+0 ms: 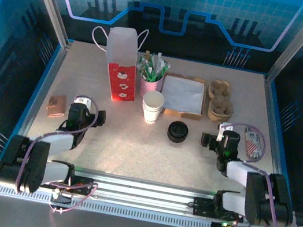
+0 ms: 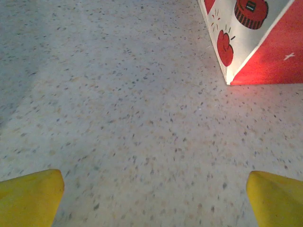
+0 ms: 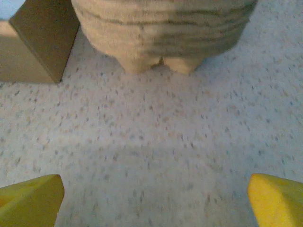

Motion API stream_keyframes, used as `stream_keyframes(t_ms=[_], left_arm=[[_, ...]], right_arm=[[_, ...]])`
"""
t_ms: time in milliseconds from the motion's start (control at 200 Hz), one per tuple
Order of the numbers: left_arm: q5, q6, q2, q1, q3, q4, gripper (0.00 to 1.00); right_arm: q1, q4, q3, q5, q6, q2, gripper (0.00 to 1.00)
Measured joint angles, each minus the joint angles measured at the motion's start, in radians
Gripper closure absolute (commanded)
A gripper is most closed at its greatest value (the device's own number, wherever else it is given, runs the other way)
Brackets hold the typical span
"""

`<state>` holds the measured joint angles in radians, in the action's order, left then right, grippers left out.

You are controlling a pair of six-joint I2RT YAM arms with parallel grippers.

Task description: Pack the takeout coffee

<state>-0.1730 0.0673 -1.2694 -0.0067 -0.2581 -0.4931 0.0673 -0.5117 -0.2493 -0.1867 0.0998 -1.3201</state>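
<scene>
The takeout coffee, a plain white paper cup (image 1: 152, 106), stands upright mid-table, apparently nested on another of its kind. Just behind it to the left is a red-and-white paper bag (image 1: 122, 67) with handles; its bottom corner (image 2: 255, 42) shows at the upper right of the left wrist view. My left gripper (image 1: 82, 106) rests low on the table, left of the cup and well apart from it. Its yellow fingertips (image 2: 28, 196) are spread wide over bare tabletop, so it is open. My right gripper (image 1: 221, 136) lies to the cup's right, also open, with nothing between its fingertips (image 3: 277, 198).
A low black lid (image 1: 177, 131) lies right of the cup. Behind it stand a pink cup of sticks (image 1: 152, 78), a napkin tray (image 1: 183, 95) and pulp cup carriers (image 1: 221, 102), (image 3: 165, 33). A brown item (image 1: 56, 105) lies far left, packets (image 1: 254, 142) far right.
</scene>
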Motion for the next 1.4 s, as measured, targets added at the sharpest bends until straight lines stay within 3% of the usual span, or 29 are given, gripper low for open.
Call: stream_keyframes(t_ms=[315,775,921,1086,1211,1301,1401], left_arm=[[0.042,-0.023,-0.219,0.0,-0.08,-0.19,0.01],[0.093,-0.026,-0.256,0.003,-0.112,-0.318,0.01],[0.091,-0.037,-0.249,0.002,-0.116,-0.314,0.01],[-0.046,-0.04,-0.08,-0.073,-0.159,-0.156,0.01],[-0.103,0.077,0.148,-0.101,-0.237,-0.019,0.01],[-0.122,0.229,0.289,-0.101,-0.305,0.064,0.01],[-0.116,0.462,0.39,-0.101,-0.385,0.211,0.01]], right_arm=[[0.005,-0.204,-0.079,-0.013,-0.042,-0.176,0.0],[0.007,-0.338,-0.105,-0.018,-0.07,-0.21,0.0],[0.046,-0.374,-0.098,-0.076,-0.087,-0.203,0.0],[0.217,-0.334,-0.097,-0.265,-0.173,-0.033,0.0],[0.361,-0.319,-0.172,-0.396,-0.187,0.145,0.0],[0.388,-0.208,-0.252,-0.409,-0.037,0.301,0.0],[0.332,-0.109,-0.302,-0.328,0.176,0.431,0.0]])
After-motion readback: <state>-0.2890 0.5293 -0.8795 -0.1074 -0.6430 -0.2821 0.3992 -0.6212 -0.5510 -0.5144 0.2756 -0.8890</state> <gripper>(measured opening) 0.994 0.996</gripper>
